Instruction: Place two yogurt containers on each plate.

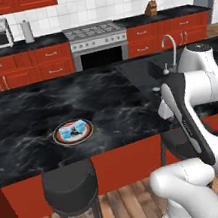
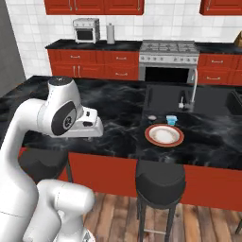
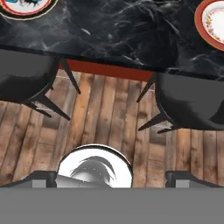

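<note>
Your gripper [image 3: 112,177] is wide open, holding nothing, high over the wooden floor [image 3: 109,118]. The small light blue yogurt tub [image 2: 171,120] sits up past the red-rimmed round plate [image 2: 164,135], middle right.

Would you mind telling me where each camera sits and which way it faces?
Left base view: behind the arm on its left, looking forward and down over the island counter at the mottled plate; the white arm rises lower right.
Right base view: behind the arm on its right, facing the sink, the pale plate and a blue yogurt container; arm lower left.
Hand view: on the hand, looking down past the counter edge at two stools and the wood floor; the open tool shows at the bottom.
Shared: both base views show the stove and counter; the hand view catches both plates.
</note>
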